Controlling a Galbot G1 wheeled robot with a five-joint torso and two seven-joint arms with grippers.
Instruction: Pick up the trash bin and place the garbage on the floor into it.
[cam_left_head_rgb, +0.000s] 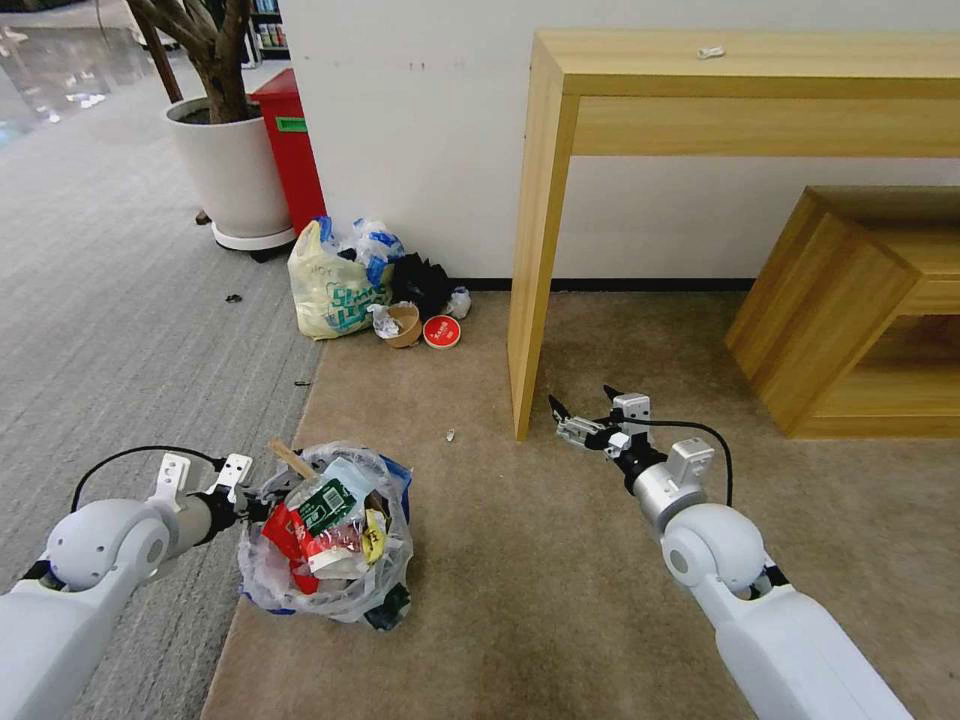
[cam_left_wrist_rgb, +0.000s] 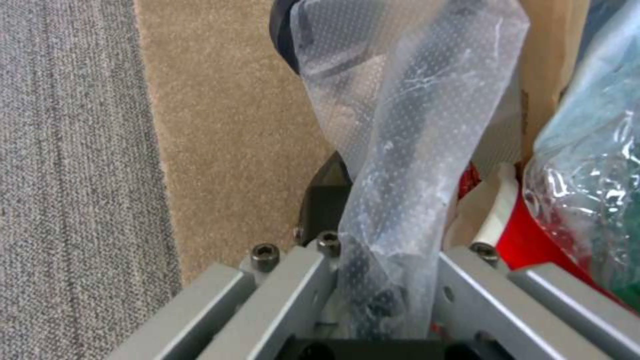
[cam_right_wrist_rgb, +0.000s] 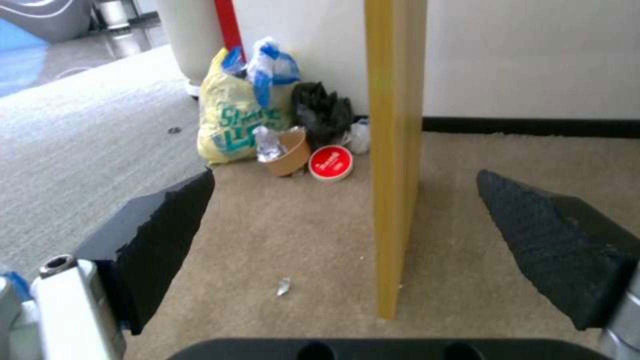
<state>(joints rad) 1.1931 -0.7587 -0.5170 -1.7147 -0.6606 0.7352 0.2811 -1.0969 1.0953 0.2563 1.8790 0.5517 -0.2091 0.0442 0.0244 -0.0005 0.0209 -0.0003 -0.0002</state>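
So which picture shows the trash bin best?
The head view: there you see the whole trash bin on the beige carpet, stuffed with wrappers, with the left gripper at its rim. The left wrist view only gives a close look at its clear liner and dark rim. The right wrist view looks toward the table leg instead.
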